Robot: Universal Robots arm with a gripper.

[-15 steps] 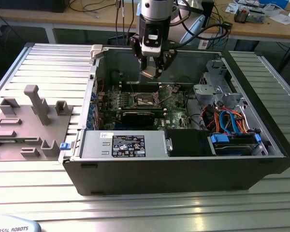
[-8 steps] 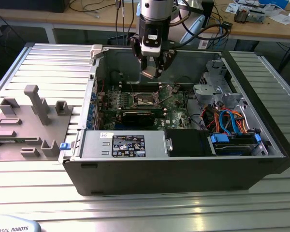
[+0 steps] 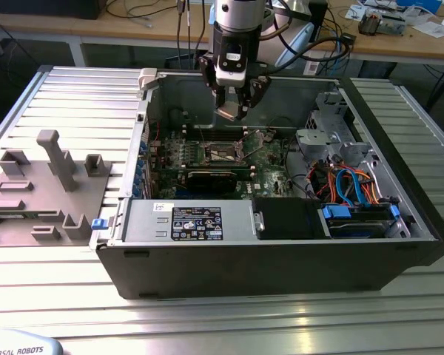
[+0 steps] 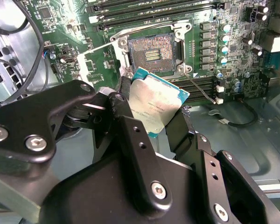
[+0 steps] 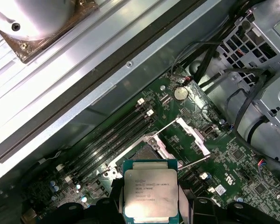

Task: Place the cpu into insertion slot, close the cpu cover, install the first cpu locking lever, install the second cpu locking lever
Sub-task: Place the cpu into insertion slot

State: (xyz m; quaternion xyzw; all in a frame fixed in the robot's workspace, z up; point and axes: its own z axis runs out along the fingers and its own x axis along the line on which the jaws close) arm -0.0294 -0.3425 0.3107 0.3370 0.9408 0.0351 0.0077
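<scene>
Cpu [image 4: 156,105]: hung in the air inside the open computer case [image 3: 281,259], clamped by two opposite edges between the black fingers [image 4: 178,129] of the gripper [image 3: 235,102]. Rode in the upper middle of the exterior view, above the green motherboard [image 3: 270,168] and well clear of it. Lay tilted in the second wrist view, with one corner dipped toward the insertion slot [image 4: 151,50], near it but apart.

Judged to be the first step, placing the chip. Left the socket bare, its field of gold contacts exposed. Left the cpu cover [image 5: 189,135] swung up and open beside the socket, not yet closed. Could not tell for certain how the locking levers stood.

Called, on that reading, for levelling the chip, squaring its edges with the socket's shiny rim and lowering it straight down, without dragging across the contacts. Called also for keeping clear of the raised cover.

Showed, in the first wrist view, a flat square chip [image 5: 150,193] with a dull silver lid bearing faint print. Carried a thin teal-green border around that lid. Looked clean and unbent.
</scene>
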